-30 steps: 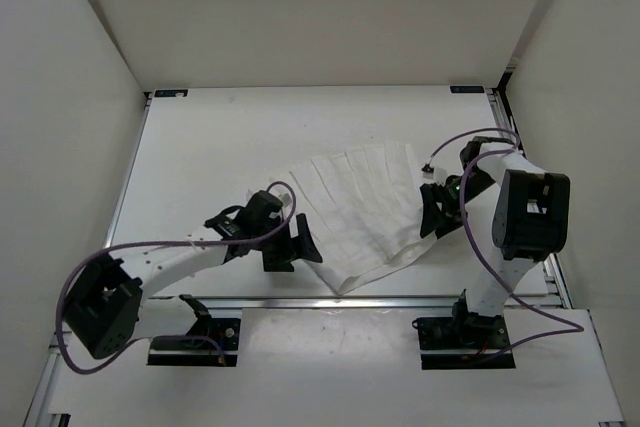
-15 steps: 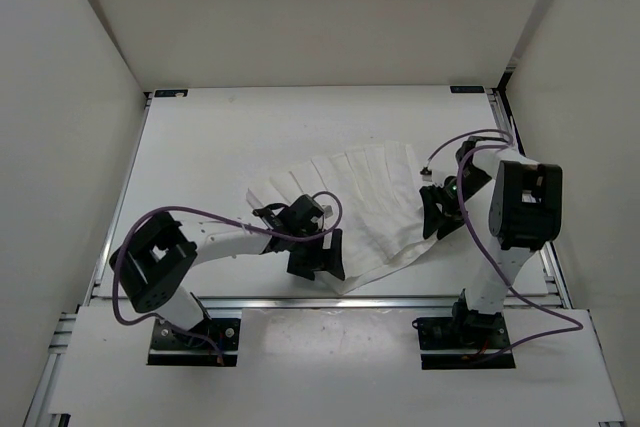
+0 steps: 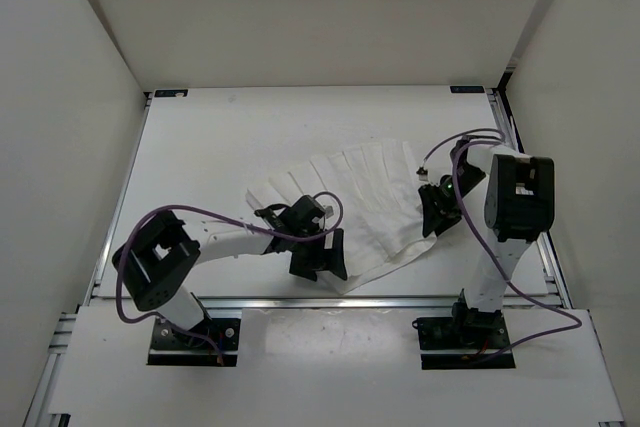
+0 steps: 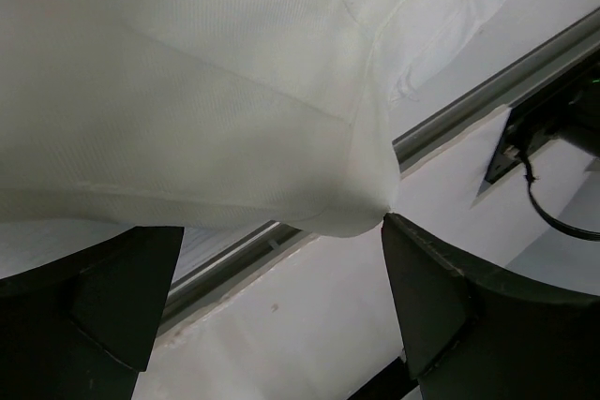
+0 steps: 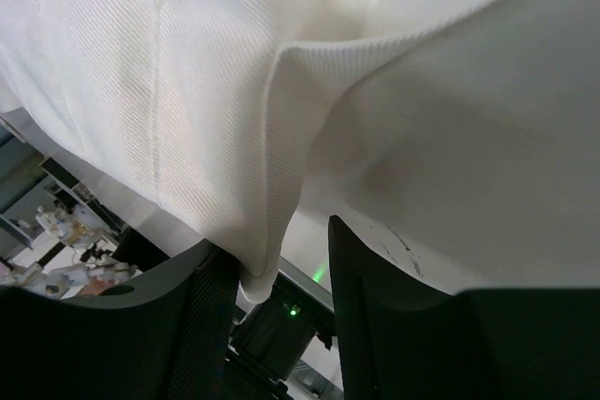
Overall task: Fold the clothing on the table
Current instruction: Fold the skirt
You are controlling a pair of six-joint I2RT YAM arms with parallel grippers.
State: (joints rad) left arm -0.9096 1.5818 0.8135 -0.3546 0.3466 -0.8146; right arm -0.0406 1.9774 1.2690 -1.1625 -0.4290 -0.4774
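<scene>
The clothing (image 3: pixel 360 207), white and thin with parallel creases, lies fanned out on the table (image 3: pixel 220 137) right of centre. My left gripper (image 3: pixel 318 257) stands open at its near edge. In the left wrist view the clothing (image 4: pixel 187 91) has a rounded corner hanging between the wide-apart jaws of that gripper (image 4: pixel 281 231), touching the right finger's tip. My right gripper (image 3: pixel 437 212) is at the garment's right edge. In the right wrist view a fold of the clothing (image 5: pixel 187 63) hangs inside this gripper (image 5: pixel 278 250), against the left finger, with a gap to the right finger.
A silver rail (image 3: pixel 400 299) runs along the table's near edge, just below the garment's lowest corner. White walls (image 3: pixel 80 97) close in the left, back and right sides. Purple cables (image 3: pixel 200 215) loop off both arms. The arm bases (image 3: pixel 465 332) sit on the near side of the rail.
My left arm shifted a little right at the garment's near edge and stayed open. The right jaws narrowed round the fold at the right edge.
</scene>
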